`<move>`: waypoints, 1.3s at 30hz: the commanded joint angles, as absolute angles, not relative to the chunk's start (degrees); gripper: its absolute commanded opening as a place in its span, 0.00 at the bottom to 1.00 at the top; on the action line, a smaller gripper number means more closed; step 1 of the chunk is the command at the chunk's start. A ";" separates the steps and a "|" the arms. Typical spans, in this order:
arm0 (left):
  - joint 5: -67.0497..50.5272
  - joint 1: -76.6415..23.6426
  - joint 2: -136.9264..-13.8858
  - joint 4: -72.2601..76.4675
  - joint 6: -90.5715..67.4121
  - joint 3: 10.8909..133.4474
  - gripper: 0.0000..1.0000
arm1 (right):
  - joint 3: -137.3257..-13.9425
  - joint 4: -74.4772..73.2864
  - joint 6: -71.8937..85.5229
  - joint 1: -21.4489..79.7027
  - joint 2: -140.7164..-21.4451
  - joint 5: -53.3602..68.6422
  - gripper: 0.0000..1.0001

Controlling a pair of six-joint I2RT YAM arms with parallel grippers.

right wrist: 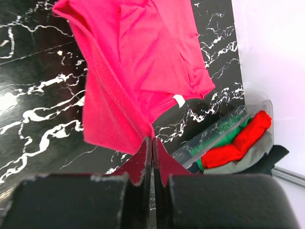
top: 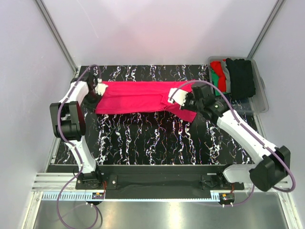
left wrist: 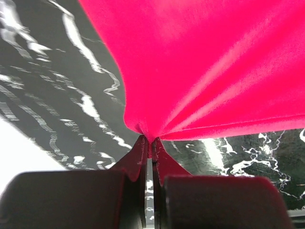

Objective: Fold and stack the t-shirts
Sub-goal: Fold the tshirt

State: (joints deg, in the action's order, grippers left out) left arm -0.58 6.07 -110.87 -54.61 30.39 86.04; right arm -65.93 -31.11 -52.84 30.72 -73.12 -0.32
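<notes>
A bright pinkish-red t-shirt (top: 138, 98) lies stretched across the far part of the black marbled table. My left gripper (top: 99, 89) is shut on its left edge; in the left wrist view the cloth (left wrist: 205, 67) bunches into the closed tips (left wrist: 151, 141). My right gripper (top: 174, 98) is shut on its right end; the right wrist view shows the shirt (right wrist: 138, 62) with its white neck label (right wrist: 179, 100) hanging from the closed tips (right wrist: 152, 140). More t-shirts, red (top: 218, 68), green (top: 217, 77), grey and black (top: 240, 78), sit folded in a bin.
A clear plastic bin (top: 259, 90) stands at the far right corner and also shows in the right wrist view (right wrist: 224, 126). White walls with metal posts enclose the table. The table's near half (top: 157, 138) is bare marbled surface.
</notes>
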 commanded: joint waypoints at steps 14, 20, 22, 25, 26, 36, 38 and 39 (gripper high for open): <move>0.61 5.28 -119.17 -60.55 31.46 106.25 0.00 | -82.07 -26.19 -56.34 24.96 -91.49 1.49 0.00; 2.02 3.96 -124.71 -62.84 31.99 115.73 0.00 | -87.79 -25.75 -57.83 23.03 -98.60 2.72 0.00; 2.37 3.69 -127.07 -63.63 32.17 118.11 0.00 | -90.07 -25.66 -58.18 22.50 -101.15 3.16 0.00; 3.25 3.60 -129.89 -64.33 32.69 121.81 0.00 | -92.45 -25.75 -59.76 21.45 -104.06 4.12 0.00; 3.51 3.60 -130.51 -64.34 32.87 122.60 0.00 | -93.07 -25.75 -60.03 21.01 -104.85 4.22 0.00; 4.66 3.43 -137.19 -64.60 32.17 130.16 0.00 | -103.79 -25.93 -61.96 18.46 -116.97 5.45 0.00; 5.01 3.25 -138.16 -64.60 31.82 132.09 0.00 | -105.73 -26.10 -62.05 18.46 -118.56 5.71 0.00; 5.27 3.34 -139.03 -64.51 31.82 132.62 0.00 | -106.34 -25.93 -62.05 18.46 -120.04 5.89 0.00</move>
State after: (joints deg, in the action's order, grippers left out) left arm 3.31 3.36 -138.06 -64.73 31.94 128.22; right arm -102.52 -27.22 -60.90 18.57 -118.06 4.23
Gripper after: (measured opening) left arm 0.025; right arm 0.032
